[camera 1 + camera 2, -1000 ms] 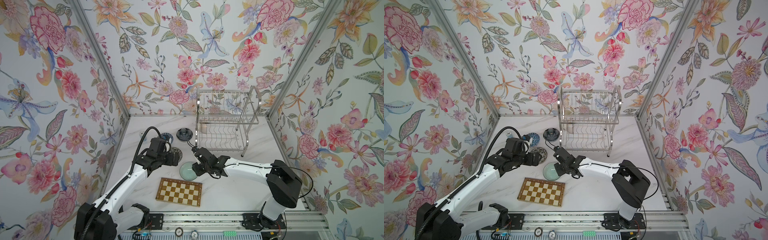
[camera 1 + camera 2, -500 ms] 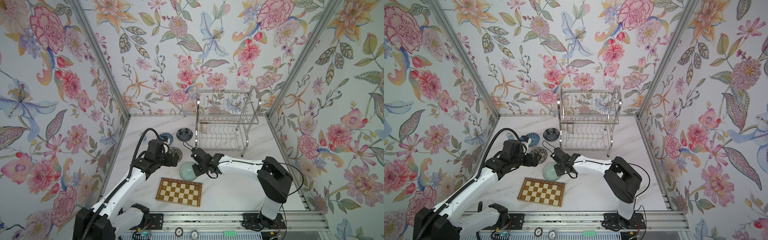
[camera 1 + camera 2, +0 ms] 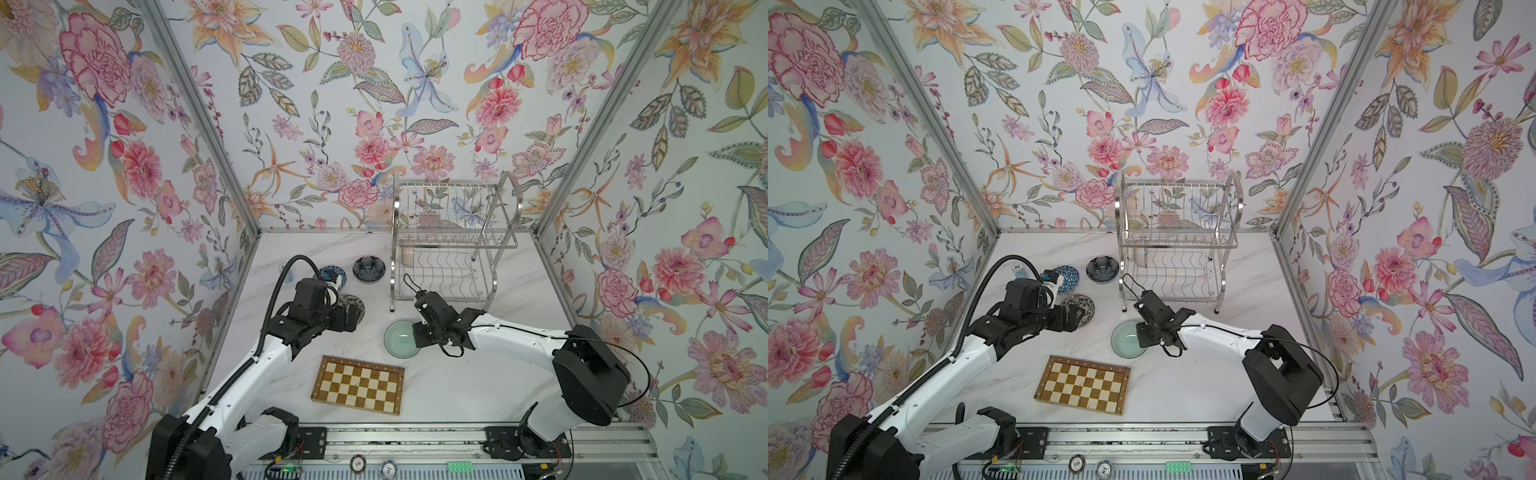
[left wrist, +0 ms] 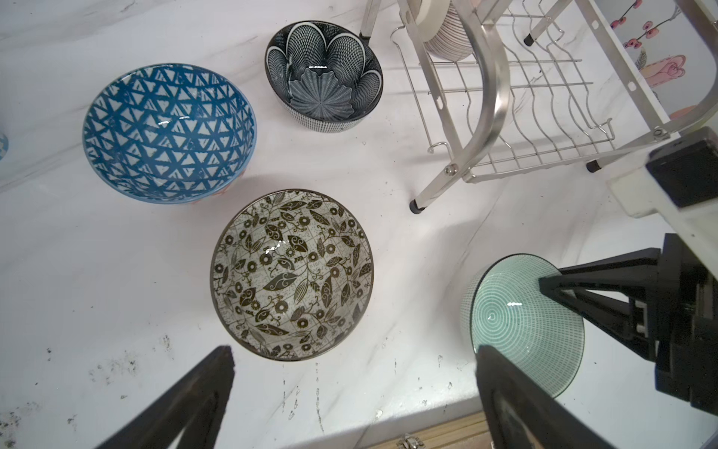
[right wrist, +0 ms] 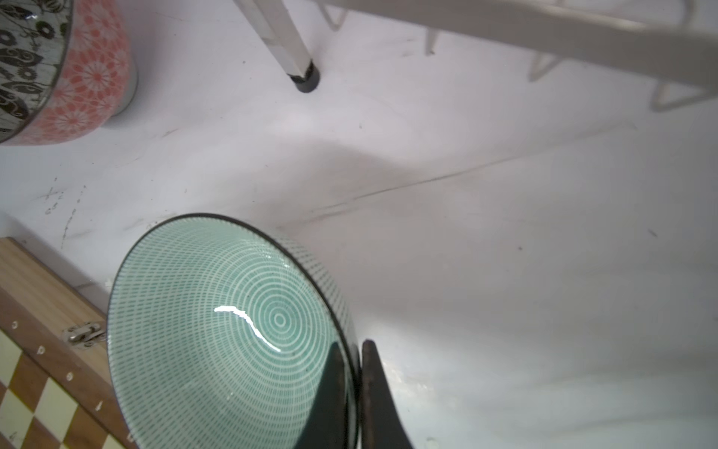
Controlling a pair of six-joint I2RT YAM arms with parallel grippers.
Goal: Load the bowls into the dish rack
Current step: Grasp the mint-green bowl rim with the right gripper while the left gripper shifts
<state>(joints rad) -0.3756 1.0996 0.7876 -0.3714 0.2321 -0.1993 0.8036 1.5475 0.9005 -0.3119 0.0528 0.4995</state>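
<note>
Three bowls sit on the table left of the dish rack (image 3: pixel 453 249): the blue lattice bowl (image 4: pixel 169 132), the navy petal bowl (image 4: pixel 324 75) and, nearer, the floral bowl (image 4: pixel 291 274). The left gripper (image 4: pixel 355 352) hangs over the floral bowl with its jaws spread wide. The right wrist view shows the right gripper (image 5: pixel 351 350) pinching the rim of the green bowl (image 5: pixel 217 334), one finger inside and one outside. Both top views hide that grip under the gripper body. The left wrist view alone clearly shows the lined bowl (image 4: pixel 447 42) standing in the rack's lower tier, at its left end.
</note>
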